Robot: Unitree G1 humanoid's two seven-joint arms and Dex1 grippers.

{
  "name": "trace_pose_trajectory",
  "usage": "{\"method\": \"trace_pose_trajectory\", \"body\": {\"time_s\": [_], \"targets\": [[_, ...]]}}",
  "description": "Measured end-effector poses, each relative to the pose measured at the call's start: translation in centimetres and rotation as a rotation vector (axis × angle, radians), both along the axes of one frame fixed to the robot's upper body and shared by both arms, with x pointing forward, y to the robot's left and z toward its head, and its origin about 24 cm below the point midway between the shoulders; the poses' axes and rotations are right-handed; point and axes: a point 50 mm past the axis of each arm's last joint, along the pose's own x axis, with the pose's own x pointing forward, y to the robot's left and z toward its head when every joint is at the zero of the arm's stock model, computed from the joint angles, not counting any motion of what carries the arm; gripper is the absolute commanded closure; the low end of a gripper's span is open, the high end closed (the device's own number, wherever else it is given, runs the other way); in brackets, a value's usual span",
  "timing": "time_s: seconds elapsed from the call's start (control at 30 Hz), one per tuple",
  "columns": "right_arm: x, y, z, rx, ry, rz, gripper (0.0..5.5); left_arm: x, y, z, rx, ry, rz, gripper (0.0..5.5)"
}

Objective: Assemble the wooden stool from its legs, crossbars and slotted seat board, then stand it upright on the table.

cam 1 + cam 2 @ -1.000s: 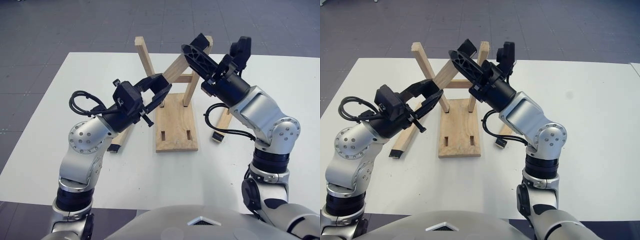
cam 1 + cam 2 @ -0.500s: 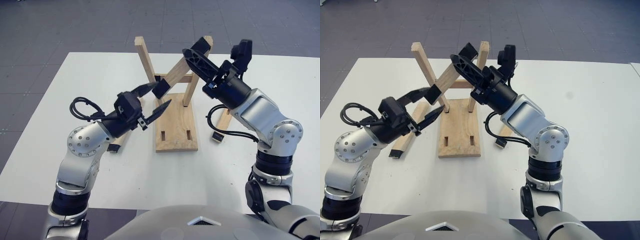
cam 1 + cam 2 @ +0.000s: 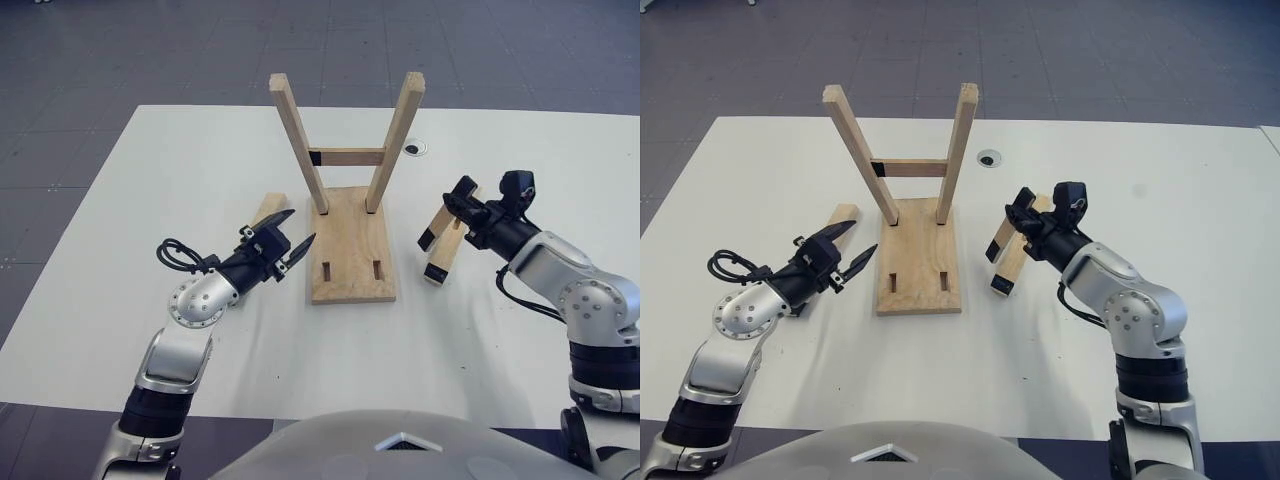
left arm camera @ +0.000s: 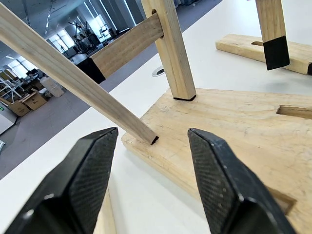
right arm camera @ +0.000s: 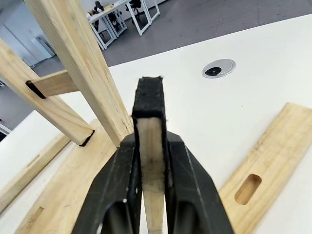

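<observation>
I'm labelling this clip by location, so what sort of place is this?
Probably an open-plan office or lab: a white table with a cable port, grey tiled floor around it, and desks in the room behind.

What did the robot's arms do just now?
The left gripper let go of the crossbar and dropped low beside the seat board, open. The right gripper kept the crossbar and carried it down to the right, above a loose leg on the table. The two joined legs stayed standing in the board.

Overhead head pair; wrist cameras beside stool [image 3: 350, 215]
</observation>
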Motion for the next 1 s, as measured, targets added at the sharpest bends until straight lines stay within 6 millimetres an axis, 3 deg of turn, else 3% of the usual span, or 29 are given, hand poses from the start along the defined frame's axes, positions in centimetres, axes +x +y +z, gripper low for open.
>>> {"method": "trace_pose_trajectory", "body": {"time_s": [0.3,0.43,0.77,0.87,1.0], "targets": [[-1.4,-0.2,0.8,-0.114,-0.054,0.204,5.07,0.1,-0.1,-0.3,-0.018,0.004,0.018,2.85],[-2.8,-1.1,0.6,-0.183,-0.004,0.306,5.07,0.3,0.0,-0.3,-0.017,0.006,0.027,2.85],[-3.5,-3.9,1.1,-0.364,-0.003,0.417,5.07,0.6,0.0,-0.4,-0.027,0.013,0.043,2.85],[-3.6,-4.7,1.2,-0.355,0.008,0.401,5.07,0.7,0.0,-0.5,-0.033,0.016,0.047,2.85],[-2.5,-3.2,2.4,-0.142,-0.054,0.3,5.07,1.2,-0.4,-0.3,-0.046,0.006,0.044,2.85]]}}
